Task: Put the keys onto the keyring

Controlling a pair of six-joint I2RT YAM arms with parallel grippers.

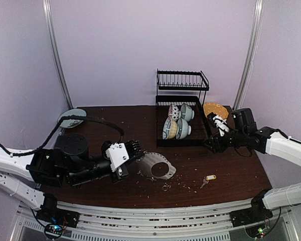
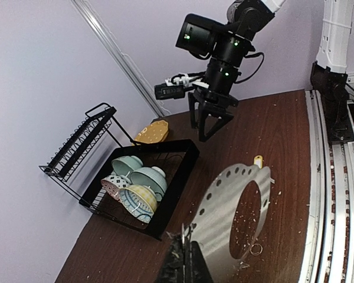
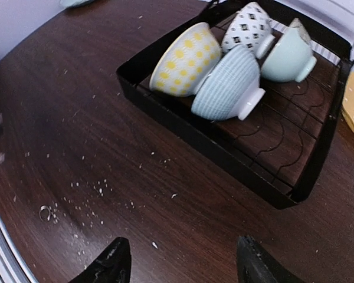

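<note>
The keyring (image 1: pixel 149 163) is a thin grey metal hoop with a big hole and small holes along its rim. It lies left of centre, tilted. My left gripper (image 1: pixel 134 152) is shut on its near edge, as the left wrist view (image 2: pixel 187 250) shows on the hoop (image 2: pixel 218 206). The keys (image 1: pixel 208 179), a silver key on a yellow tag, lie on the table to the hoop's right. In the top view the whole tag and key show past the hoop. My right gripper (image 1: pixel 210 145) is open and empty above the table in front of the rack (image 3: pixel 183 272). The keys are out of the right wrist view.
A tiny loose metal ring (image 1: pixel 165 188) lies by the hoop's front edge (image 2: pixel 255 249) (image 3: pixel 45 212). A black dish rack (image 1: pixel 183 142) with several bowls stands at the back right. A yellow plate (image 1: pixel 215 109) is beside it. A teal plate (image 1: pixel 71 118) sits at the back left. Crumbs dot the table.
</note>
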